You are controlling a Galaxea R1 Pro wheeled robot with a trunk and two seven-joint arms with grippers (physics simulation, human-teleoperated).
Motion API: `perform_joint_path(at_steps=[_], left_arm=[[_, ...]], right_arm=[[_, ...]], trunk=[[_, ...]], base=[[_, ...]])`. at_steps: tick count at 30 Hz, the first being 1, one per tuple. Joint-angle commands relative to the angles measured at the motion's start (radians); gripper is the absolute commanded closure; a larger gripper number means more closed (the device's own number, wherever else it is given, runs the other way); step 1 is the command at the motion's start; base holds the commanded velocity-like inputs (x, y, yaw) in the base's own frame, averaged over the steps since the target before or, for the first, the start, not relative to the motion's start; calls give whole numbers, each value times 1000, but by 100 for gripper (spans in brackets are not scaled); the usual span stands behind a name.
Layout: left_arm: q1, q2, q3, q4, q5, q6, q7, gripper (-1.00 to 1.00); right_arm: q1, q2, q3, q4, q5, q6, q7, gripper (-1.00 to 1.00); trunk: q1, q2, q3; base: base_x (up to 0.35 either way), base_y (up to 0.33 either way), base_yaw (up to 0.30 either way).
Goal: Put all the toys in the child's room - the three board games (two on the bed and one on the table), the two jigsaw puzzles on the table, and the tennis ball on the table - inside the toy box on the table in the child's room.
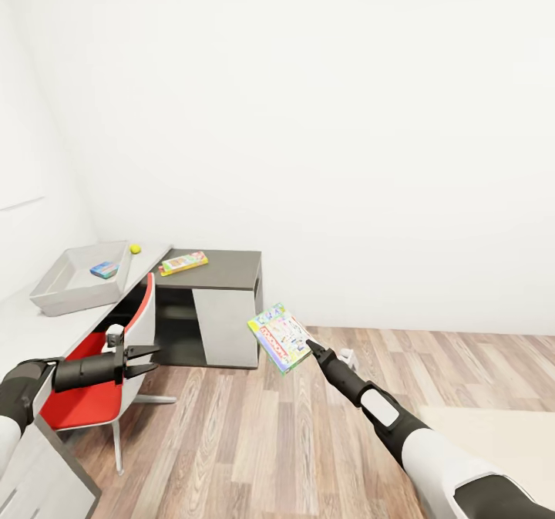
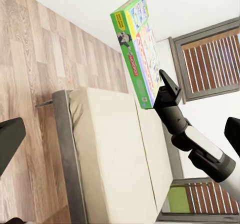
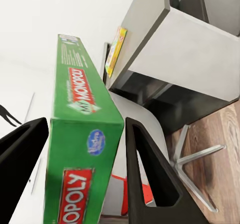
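While our right end effector (image 1: 311,346) clamps the green-edged flat board game (image 1: 280,338), the shallow light-grey toy box (image 1: 54,297) lies far left — nearer our open-fingered left end effector (image 1: 146,359).

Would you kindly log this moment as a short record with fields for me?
right claw: shut on the green-edged board game, held in the air above the wood floor
left claw: open, holding nothing, near the red chair
toy box: on the white table, one small colourful item inside
tennis ball: on the table beside the box
yellow-red board game: on the dark-topped cabinet
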Motion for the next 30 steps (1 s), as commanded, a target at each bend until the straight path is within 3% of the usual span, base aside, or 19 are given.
perform_joint_path(at_steps=[1,7,27,30], left_arm=[[-1,0,3,0,-4,11,-6,-100],[-1,0,3,0,-4,11,-6,-100],[-1,0,3,0,-4,11,-6,-100],[-1,0,1,0,-4,11,-7,-100]], right_arm=[[-1,0,2,1,-11,7,2,100],[-1,0,3,1,-11,7,1,100],[-1,-2,3,-1,-11,8,4,100],[-1,-6,6,-78,-12,20,1,100]], trunk=[[1,-2,-2],[1,-2,-2],[1,-2,4],[1,-2,4]], base=[[275,0,0],[96,0,144],[25,0,275],[115,0,178]])
